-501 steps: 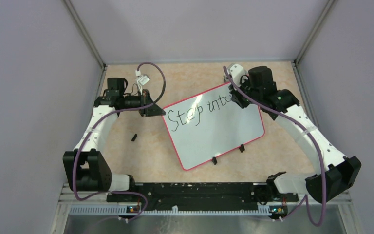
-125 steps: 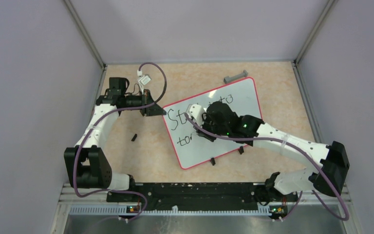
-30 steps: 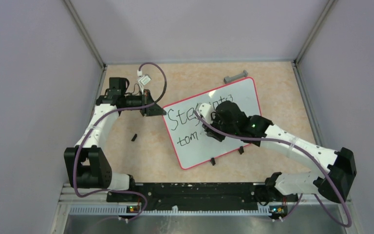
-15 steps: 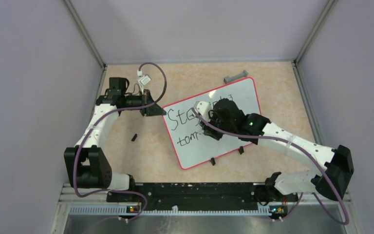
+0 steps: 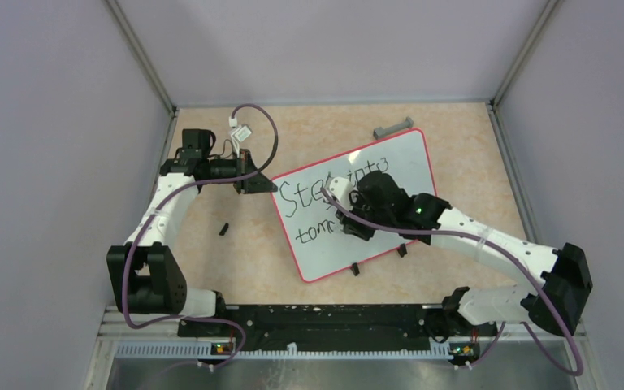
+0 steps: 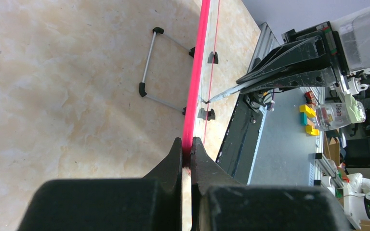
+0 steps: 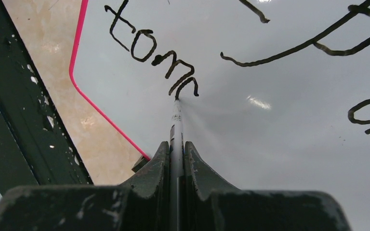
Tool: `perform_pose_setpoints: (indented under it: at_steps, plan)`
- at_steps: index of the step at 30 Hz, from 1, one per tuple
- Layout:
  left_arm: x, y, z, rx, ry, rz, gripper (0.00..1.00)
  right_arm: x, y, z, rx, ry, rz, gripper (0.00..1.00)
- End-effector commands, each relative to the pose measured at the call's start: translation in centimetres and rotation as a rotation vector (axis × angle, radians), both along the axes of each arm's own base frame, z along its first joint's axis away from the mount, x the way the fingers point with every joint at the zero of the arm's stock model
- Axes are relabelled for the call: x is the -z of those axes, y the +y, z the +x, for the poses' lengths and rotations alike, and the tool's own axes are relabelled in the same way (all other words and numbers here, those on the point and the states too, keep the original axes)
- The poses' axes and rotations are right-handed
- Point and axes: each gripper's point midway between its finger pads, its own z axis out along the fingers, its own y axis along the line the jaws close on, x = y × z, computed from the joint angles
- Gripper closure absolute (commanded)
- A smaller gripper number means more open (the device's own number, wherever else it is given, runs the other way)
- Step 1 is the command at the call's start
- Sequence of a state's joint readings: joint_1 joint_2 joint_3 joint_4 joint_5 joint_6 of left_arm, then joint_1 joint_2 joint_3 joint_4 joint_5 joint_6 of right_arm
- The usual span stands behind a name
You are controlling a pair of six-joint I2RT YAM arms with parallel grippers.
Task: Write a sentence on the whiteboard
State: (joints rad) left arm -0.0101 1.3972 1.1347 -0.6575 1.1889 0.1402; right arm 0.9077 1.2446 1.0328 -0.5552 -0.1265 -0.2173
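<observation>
Left claw [image 6: 186, 144] pinching the pink-rimmed whiteboard's [image 5: 406, 158] edge, right claw [image 7: 177, 144] gripping a thin pale marker [image 7: 175, 122], the black handwritten sentence [image 5: 301, 199] stands at "tom" on line two, seemingly unfinished.

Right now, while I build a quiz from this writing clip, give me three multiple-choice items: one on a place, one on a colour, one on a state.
1. Where is the tip of the marker?
A. Off the board entirely
B. At the end of "tom" in the sentence
C. In mid-air above the board

2. What colour is the rim of the whiteboard?
A. Blue
B. Green
C. Pink-red

3. How is the left claw?
A. Shut on the board's rim
B. Open in mid-air
C. Shut on a cloth

Answers: 1 B, the right wrist view shows the tip at the last stroke of "tom". 2 C, the rim shows bright pink in the left wrist view. 3 A, its fingers pinch the rim.
</observation>
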Motion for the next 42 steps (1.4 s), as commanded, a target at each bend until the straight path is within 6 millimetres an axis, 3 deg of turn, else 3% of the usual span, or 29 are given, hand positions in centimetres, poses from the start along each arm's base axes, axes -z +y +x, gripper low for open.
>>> perform_pose_setpoints:
  at_steps: [1,7,17,27,31,37,42]
  plan:
    - [0.7,0.1,0.4,-0.001,-0.023,0.027,1.0,0.1,-1.2,0.7,0.032,-0.049,-0.036,1.0]
    - [0.6,0.1,0.4,-0.001,-0.022,0.025,1.0,-1.6,-1.6,2.4,0.09,-0.096,-0.017,1.0]
    - [0.6,0.1,0.3,-0.002,-0.025,0.027,1.0,-4.0,-0.5,3.9,0.124,-0.138,0.037,1.0]
    - [0.6,0.1,0.2,-0.001,-0.027,0.028,1.0,-4.0,0.3,1.8,0.027,-0.07,0.073,1.0]
    - [0.6,0.1,0.2,-0.001,-0.024,0.027,1.0,-4.1,-0.5,1.1,0.017,-0.068,0.067,1.0]
    - [0.6,0.1,0.2,0.0,-0.023,0.024,1.0,-4.0,-1.5,1.9,0.065,-0.095,0.051,1.0]
    - [0.6,0.1,0.3,0.001,-0.024,0.024,1.0,-4.1,-0.8,2.4,0.061,-0.098,0.064,1.0]
